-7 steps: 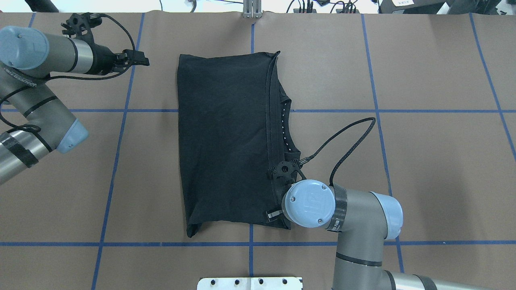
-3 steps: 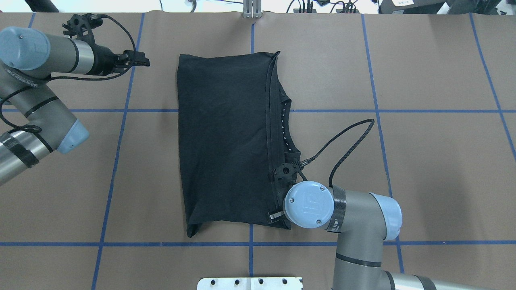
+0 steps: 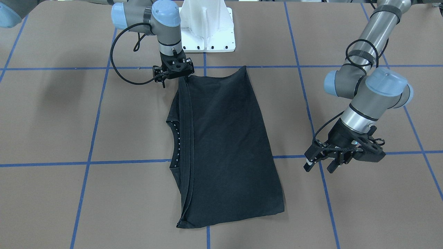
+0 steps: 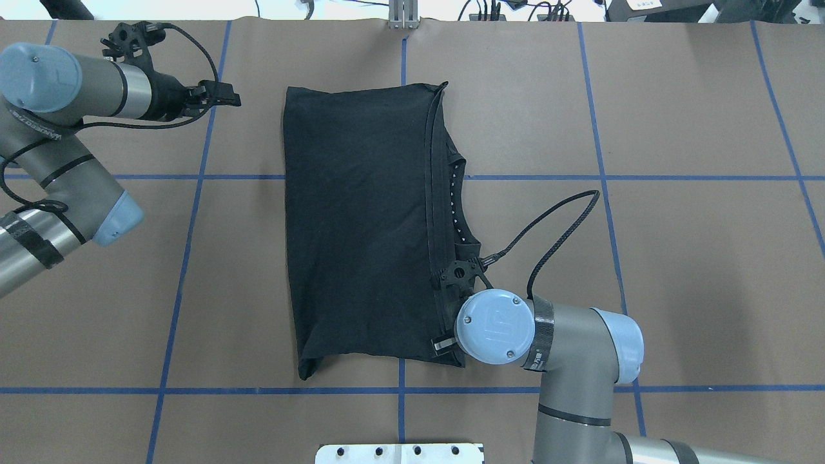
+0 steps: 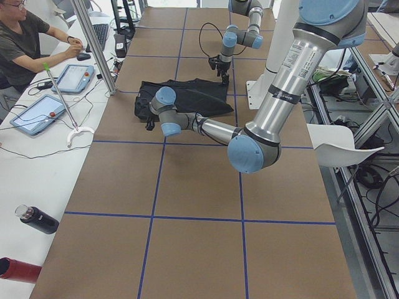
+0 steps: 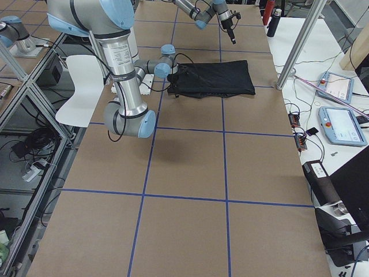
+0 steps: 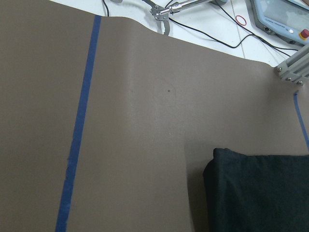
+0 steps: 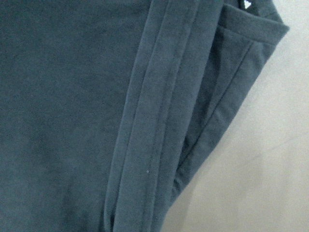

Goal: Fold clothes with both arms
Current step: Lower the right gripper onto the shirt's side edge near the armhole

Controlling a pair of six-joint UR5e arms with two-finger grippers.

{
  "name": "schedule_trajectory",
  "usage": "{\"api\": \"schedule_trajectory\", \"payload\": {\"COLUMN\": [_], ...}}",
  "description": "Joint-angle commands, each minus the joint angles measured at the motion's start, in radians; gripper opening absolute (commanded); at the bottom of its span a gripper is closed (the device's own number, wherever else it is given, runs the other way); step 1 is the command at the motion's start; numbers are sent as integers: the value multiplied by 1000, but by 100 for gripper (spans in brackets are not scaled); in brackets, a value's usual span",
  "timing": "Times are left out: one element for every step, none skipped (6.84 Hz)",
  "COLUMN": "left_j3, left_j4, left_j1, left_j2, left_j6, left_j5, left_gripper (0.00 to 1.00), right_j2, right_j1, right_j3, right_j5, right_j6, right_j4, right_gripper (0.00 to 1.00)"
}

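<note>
The clothes are one black T-shirt (image 4: 361, 225), folded into a long rectangle at mid-table with its plain side up. The collar and stacked hems (image 8: 159, 121) run along its right edge. My right gripper (image 3: 175, 79) stands low over the shirt's near right corner (image 4: 451, 354). Its fingers look spread to either side of the hem, and nothing is lifted. My left gripper (image 3: 322, 162) hovers open and empty above bare table, left of the shirt's far left corner (image 7: 217, 159). The overhead view shows the left gripper (image 4: 222, 98) well clear of the cloth.
The white pedestal base (image 3: 207, 27) sits at the near table edge, in front of the shirt. Blue tape lines (image 4: 193, 177) grid the brown table. A metal post (image 4: 403, 16) stands at the far edge. A seated person (image 5: 25, 43), tablets (image 5: 75, 78) and bottles (image 5: 37, 219) are on the side bench.
My right wrist has drifted slightly toward the near right over the shirt's corner. The shirt lies as before, and the left arm has barely moved.
</note>
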Motion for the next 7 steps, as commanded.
{"api": "schedule_trajectory", "payload": {"left_j3": [0, 0, 0, 2, 2, 2, 2], "left_j4": [0, 0, 0, 2, 2, 5, 5], "left_j1": [1, 1, 1, 2, 2, 2, 2], "left_j2": [-4, -6, -6, -9, -10, -14, -15], "left_j6": [-3, -4, -4, -4, -4, -4, -4], "left_j5": [0, 0, 0, 0, 0, 0, 0], "left_gripper": [100, 100, 100, 100, 100, 100, 100], "right_j2": [-4, -18, -30, -43, -55, -73, -75], "right_j1": [13, 25, 36, 53, 68, 82, 92], "right_j3": [-1, 0, 0, 2, 2, 6, 9], "right_j5": [0, 2, 3, 8, 11, 17, 15], "right_j6": [-19, -28, -45, -74, -88, -96, -123], "right_j4": [-8, -8, -8, -8, -6, -6, -6], "right_gripper": [100, 100, 100, 100, 100, 100, 100]}}
